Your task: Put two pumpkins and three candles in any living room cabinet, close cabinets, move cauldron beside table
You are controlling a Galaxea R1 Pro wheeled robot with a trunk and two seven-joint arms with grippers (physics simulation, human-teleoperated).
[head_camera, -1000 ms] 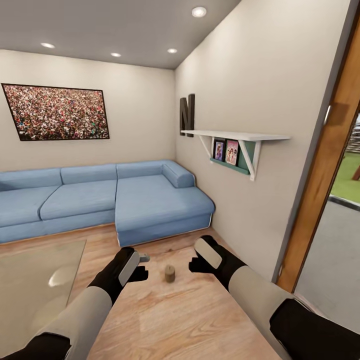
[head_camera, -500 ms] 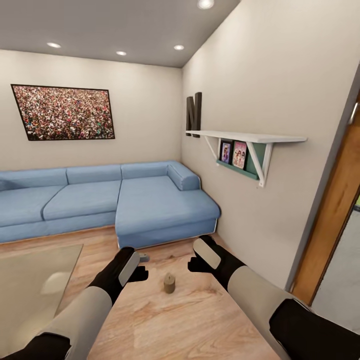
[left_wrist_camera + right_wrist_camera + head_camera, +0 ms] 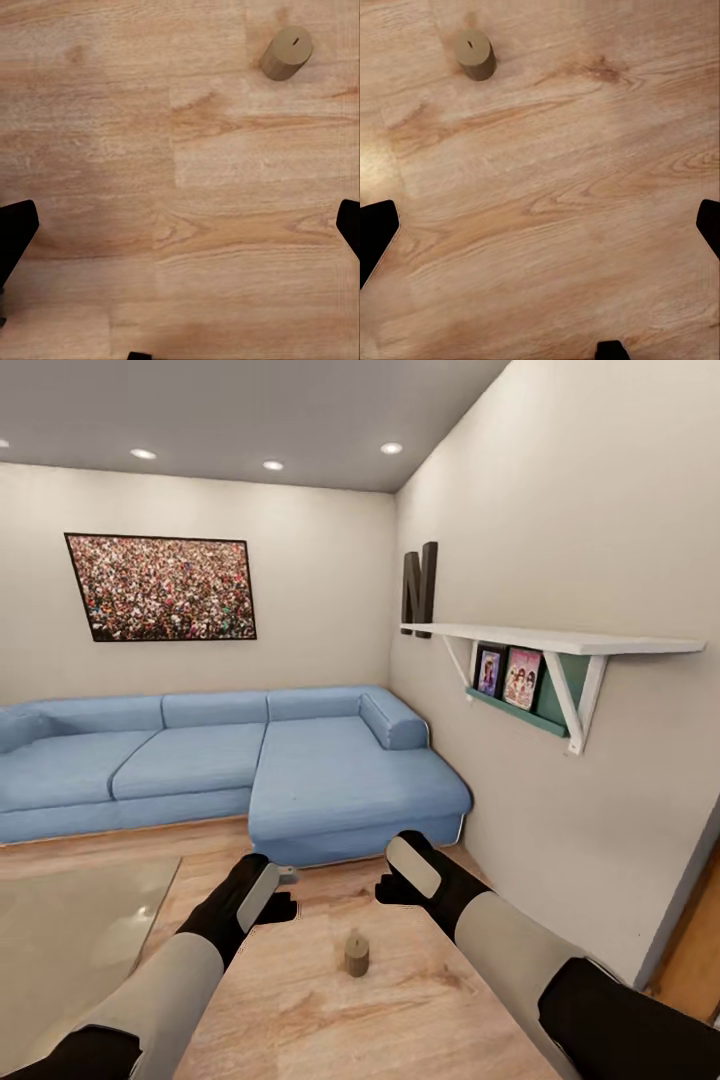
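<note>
Lighting: even and bright, from the recessed ceiling spots [image 3: 272,464] above me; my view is a clean render, sharp throughout, with straight lines leaning outward toward the edges in the wide head view. Shadows: soft, faint ones beneath the wall shelf [image 3: 560,643] and beside the candle [image 3: 356,954] on the wood floor [image 3: 400,1010]. Glare: a pale reflected patch on the glass table [image 3: 70,930]; my wrist views are flat-lit, slightly soft, with a pale highlight at the left edge of the right one.
</note>
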